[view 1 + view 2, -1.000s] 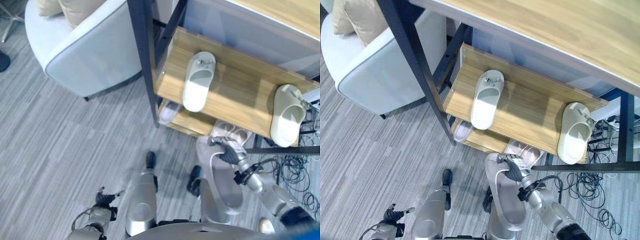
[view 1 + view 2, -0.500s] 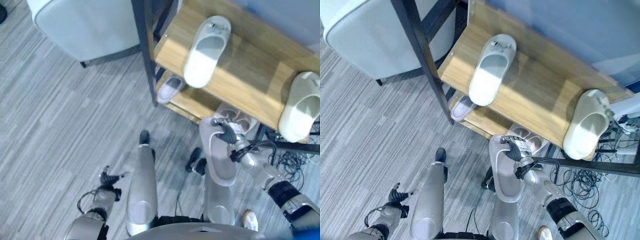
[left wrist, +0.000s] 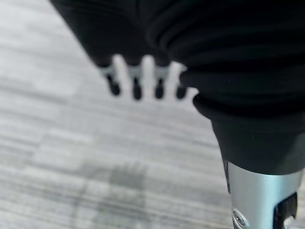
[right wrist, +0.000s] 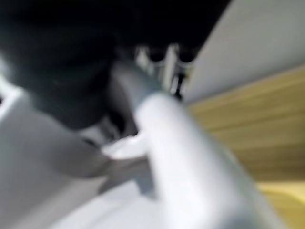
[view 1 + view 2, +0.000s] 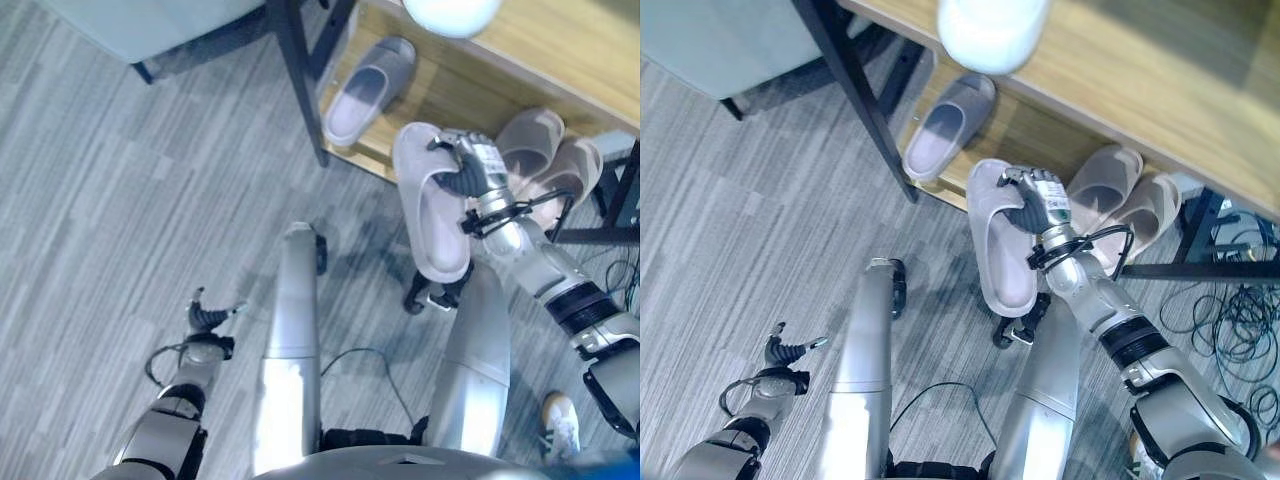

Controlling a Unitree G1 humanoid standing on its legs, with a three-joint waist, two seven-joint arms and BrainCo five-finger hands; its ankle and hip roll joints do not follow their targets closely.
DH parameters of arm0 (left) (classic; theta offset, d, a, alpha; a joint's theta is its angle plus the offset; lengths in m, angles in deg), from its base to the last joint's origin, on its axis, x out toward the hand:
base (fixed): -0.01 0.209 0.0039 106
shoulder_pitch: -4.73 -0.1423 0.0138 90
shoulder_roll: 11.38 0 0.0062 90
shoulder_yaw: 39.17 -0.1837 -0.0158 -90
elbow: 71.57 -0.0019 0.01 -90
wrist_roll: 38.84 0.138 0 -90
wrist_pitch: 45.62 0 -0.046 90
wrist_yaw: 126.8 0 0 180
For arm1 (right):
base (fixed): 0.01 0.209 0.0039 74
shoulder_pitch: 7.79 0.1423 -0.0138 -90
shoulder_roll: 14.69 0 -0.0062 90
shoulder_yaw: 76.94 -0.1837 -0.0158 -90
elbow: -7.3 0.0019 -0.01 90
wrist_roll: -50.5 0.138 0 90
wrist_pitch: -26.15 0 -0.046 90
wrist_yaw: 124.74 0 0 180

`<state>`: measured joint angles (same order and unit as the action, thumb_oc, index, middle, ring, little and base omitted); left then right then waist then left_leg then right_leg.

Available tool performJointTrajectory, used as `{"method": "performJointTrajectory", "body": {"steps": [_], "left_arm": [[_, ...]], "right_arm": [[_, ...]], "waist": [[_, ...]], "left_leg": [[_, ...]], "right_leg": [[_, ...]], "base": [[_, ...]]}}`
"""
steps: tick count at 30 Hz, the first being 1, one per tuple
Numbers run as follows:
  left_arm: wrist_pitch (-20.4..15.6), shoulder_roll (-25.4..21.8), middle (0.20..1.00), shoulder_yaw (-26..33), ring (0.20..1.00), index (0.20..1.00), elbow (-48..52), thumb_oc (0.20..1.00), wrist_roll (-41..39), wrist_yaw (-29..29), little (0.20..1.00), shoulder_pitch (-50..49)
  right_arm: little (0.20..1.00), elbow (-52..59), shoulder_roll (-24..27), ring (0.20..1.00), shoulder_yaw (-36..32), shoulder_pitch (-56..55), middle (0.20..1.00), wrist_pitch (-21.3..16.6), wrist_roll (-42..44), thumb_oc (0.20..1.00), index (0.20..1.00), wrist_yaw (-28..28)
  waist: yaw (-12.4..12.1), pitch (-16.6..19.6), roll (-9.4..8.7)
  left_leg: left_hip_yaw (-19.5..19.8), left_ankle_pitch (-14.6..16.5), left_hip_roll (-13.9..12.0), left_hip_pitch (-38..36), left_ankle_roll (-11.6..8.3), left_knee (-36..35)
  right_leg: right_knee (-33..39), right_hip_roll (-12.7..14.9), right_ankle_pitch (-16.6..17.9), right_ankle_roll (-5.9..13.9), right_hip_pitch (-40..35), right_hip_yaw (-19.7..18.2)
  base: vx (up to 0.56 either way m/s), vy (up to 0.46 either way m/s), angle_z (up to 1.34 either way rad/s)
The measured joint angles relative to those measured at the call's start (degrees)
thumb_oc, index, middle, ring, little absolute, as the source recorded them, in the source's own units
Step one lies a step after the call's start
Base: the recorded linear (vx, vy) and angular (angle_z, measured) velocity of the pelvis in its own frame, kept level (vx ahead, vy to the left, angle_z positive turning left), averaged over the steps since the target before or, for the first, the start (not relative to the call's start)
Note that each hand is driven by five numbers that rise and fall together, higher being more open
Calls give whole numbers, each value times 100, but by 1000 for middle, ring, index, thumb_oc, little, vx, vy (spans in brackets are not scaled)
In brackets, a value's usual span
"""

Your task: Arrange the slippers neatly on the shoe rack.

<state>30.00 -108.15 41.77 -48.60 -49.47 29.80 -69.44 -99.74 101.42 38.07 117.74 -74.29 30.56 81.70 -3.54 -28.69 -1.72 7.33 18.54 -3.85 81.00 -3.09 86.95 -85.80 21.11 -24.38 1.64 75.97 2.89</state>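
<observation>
Nearest, at the lower left, the left robot hand [image 5: 204,318] hangs low over the grey floor [image 5: 120,200] with its fingers loosely straight and nothing in it.

Further out, on the right, the right robot hand [image 5: 1032,199] has its fingers curled round the strap of a grey slipper [image 5: 428,205] and holds it clear of the floor, toe end toward the rack. This slipper is in the air just in front of the bottom shelf [image 5: 440,90], not yet set down.

On the bottom shelf beyond it, one grey slipper [image 5: 366,88] lies at the left end, near the black post [image 5: 297,70]. A pair of beige slippers [image 5: 548,163] lies at the right end, the two touching and set at a slant. Between the left slipper and the pair the shelf is bare wood, and that gap looks like the likely place for the held slipper, beside its match.

At the far edge, the heel of a white slipper [image 5: 992,30] overhangs the upper shelf [image 5: 1160,90].

As a judgement, the task is well along: several slippers are already on the rack, and what is left is to place the held one and perhaps straighten the slanted pair.
</observation>
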Motion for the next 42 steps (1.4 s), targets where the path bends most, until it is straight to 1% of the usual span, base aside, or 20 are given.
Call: {"method": "performJointTrajectory", "body": {"steps": [1,2,3,4,5,6,12,14,16,20,22,24,27,30,31,34,35,37,38,42], "left_arm": [[8,8,1000,13,1000,1000,12,1000,0,-16,1000,-142],[9,-23,1000,26,1000,1000,13,1000,-3,-41,1000,-204],[3,-142,1000,5,1000,1000,300,1000,-5,-117,1000,-404],[0,-151,1000,5,1000,1000,327,1000,-6,-122,1000,-423],[-25,-217,1000,-4,1000,1000,453,1000,-6,-161,1000,-524],[-13,-255,1000,5,1000,1000,450,1000,-48,-182,1000,-511],[-3,-203,1000,-59,1000,1000,230,1000,-372,-190,1000,-542],[-3,-202,1000,-44,1000,1000,152,1000,-455,-186,1000,-557],[1,-207,1000,-36,1000,1000,32,1000,-464,-190,1000,-582],[5,-194,1000,-38,1000,1000,-153,1000,-628,-184,1000,-736],[21,-160,1000,-39,1000,1000,-335,1000,-646,-163,1000,-781],[54,-106,1000,7,1000,1000,-404,1000,-808,-149,1000,-802],[128,-73,1000,-40,1000,1000,-395,1000,-845,-86,1000,-589],[184,-116,1000,-57,1000,1000,-376,1000,-848,41,1000,-543],[189,-143,1000,-99,1000,1000,-407,1000,-847,76,1000,-537],[296,-160,1000,-110,1000,1000,-454,1000,-849,100,1000,-556],[338,-139,1000,-112,1000,1000,-561,1000,-850,135,1000,-531],[410,-121,1000,-159,1000,1000,-651,1000,-849,217,1000,-527],[416,-104,1000,-162,1000,1000,-654,1000,-849,229,1000,-535],[435,-50,1000,-208,1000,1000,-658,1000,-850,238,1000,-507]], "right_arm": [[200,38,42,200,-83,-14,200,3,11,200,200,45],[200,85,96,200,-123,-43,200,3,20,200,200,114],[200,385,340,200,-227,-193,200,1,61,200,200,150],[200,407,357,200,-235,-198,200,1,63,200,200,153],[200,535,479,200,-329,-142,200,-13,92,200,200,171],[200,615,537,200,-418,75,200,-20,272,200,200,201],[200,703,739,200,-386,176,200,-229,955,200,200,124],[200,709,863,200,-384,172,200,-305,1260,200,200,50],[200,701,862,200,-384,149,200,-331,1437,200,200,15],[200,835,839,200,-328,155,200,-411,1776,200,200,-32],[200,933,838,200,-172,350,200,-419,1870,200,200,-38],[200,1092,798,200,-73,496,200,-421,2007,200,200,-43],[200,505,432,200,383,1625,200,-404,2325,200,200,-49],[200,-1311,7,200,1354,3310,200,96,2531,200,200,-104],[200,-1608,-56,200,1539,3724,200,249,2522,200,200,-127],[200,-1689,-155,200,1429,3965,200,457,2504,200,200,-125],[200,-2363,-638,200,1332,4094,200,598,2415,200,200,-100],[200,-3069,-1233,200,1220,4052,200,823,2431,200,200,-70],[200,-3189,-1369,200,1192,4034,200,845,2467,200,200,-46],[200,-3431,-1522,200,1129,4035,200,883,2750,200,200,90]], "waist": [[11,29,47],[31,52,81],[73,155,35],[79,161,29],[81,204,-2],[68,201,44],[106,205,57],[108,173,72],[156,172,65],[244,122,-7],[285,96,-55],[289,78,-81],[217,54,-110],[224,51,-104],[204,49,-101],[113,48,-99],[143,48,-99],[159,44,-95],[157,39,-85],[135,5,-28]], "left_leg": [[49,574,13,-86,51,348],[86,665,-25,43,2,560],[30,776,11,329,49,925],[24,778,13,350,47,953],[-31,816,6,579,0,1234],[35,823,-11,949,-16,1564],[274,908,88,1491,-98,2384],[287,1041,76,1505,-88,2745],[306,1173,78,1539,-166,3057],[315,1326,71,1628,-199,3536],[338,1372,71,1662,-271,3701],[421,1409,73,1726,-318,3821],[452,1495,77,1696,-348,3949],[456,1639,55,1585,-303,4035],[474,1728,25,1523,-295,4090],[480,1982,-17,1359,-288,4269],[476,2052,-34,1325,-292,4336],[452,2102,-71,1311,-298,4371],[452,2116,-88,1307,-302,4375],[462,2171,-108,1302,-299,4423]], "right_leg": [[-237,12,-14,29,103,-45],[-448,-42,-28,88,209,-77],[-1187,-165,-340,-104,478,-321],[-1245,-178,-369,-115,490,-342],[-1631,-257,-803,55,645,-527],[-1993,-270,-889,110,1012,-619],[-2841,-299,-1043,-15,1556,-747],[-3180,-315,-1154,18,1602,-902],[-3495,-348,-1283,157,1647,-1049],[-4013,-505,-1406,266,1832,-1332],[-4194,-528,-1438,230,1942,-1403],[-4310,-555,-1499,283,1956,-1396],[-4470,-553,-1640,287,1940,-1455],[-4503,-559,-1737,321,1813,-1469],[-4539,-572,-1800,330,1739,-1471],[-4650,-593,-2000,399,1541,-1520],[-4690,-612,-2020,402,1528,-1544],[-4718,-664,-2050,448,1538,-1591],[-4719,-689,-2050,448,1546,-1591],[-4750,-699,-2072,462,1547,-1604]], "base": [[47,-4,-31],[47,0,-16],[31,-7,0],[27,-17,16],[26,-29,13],[39,-31,11],[43,-14,-3],[55,-20,-9],[64,-24,-5],[51,-10,-6],[44,-14,-3],[46,-26,-5],[23,-6,2],[14,13,-4],[16,9,-9],[27,10,-7],[21,18,-7],[23,27,-9],[25,27,-8],[7,12,-2]]}}
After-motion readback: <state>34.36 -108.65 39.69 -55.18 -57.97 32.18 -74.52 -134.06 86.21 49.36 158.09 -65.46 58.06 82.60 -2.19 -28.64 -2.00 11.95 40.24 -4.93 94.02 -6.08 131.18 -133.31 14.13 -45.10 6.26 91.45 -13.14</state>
